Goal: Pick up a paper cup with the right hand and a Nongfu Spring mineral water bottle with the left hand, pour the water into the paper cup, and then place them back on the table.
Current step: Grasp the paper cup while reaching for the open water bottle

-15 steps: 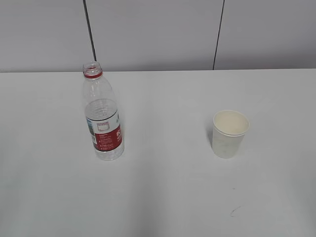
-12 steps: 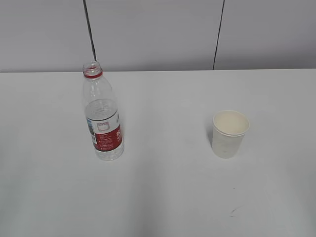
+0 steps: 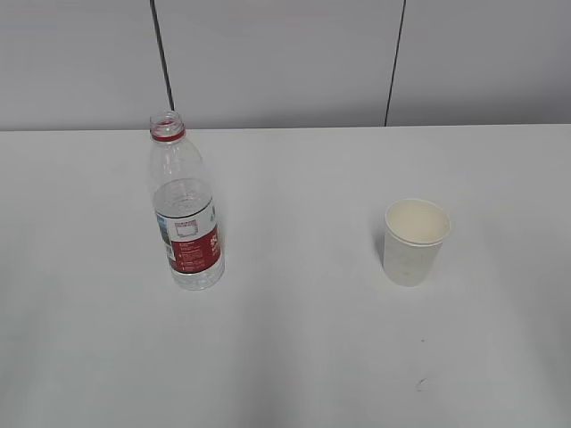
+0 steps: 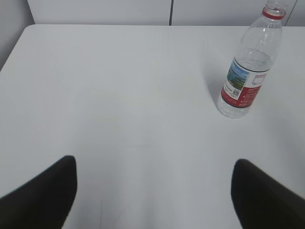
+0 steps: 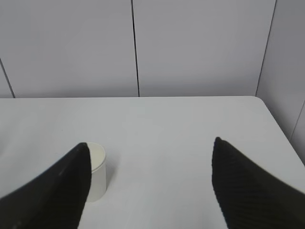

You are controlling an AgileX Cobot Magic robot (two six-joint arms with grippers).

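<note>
The Nongfu Spring bottle (image 3: 186, 207) stands upright and uncapped on the left of the white table (image 3: 294, 357), over half full. It also shows at the upper right of the left wrist view (image 4: 246, 67). The white paper cup (image 3: 414, 241) stands upright on the right. In the right wrist view the cup (image 5: 96, 176) is partly behind the left finger. My left gripper (image 4: 153, 164) is open and empty, well short and left of the bottle. My right gripper (image 5: 151, 145) is open and empty, to the right of the cup. Neither arm shows in the exterior view.
A grey panelled wall (image 3: 285, 62) runs behind the table's far edge. A small dark mark (image 3: 419, 384) lies on the tabletop near the front right. The table's right corner (image 5: 259, 100) shows in the right wrist view.
</note>
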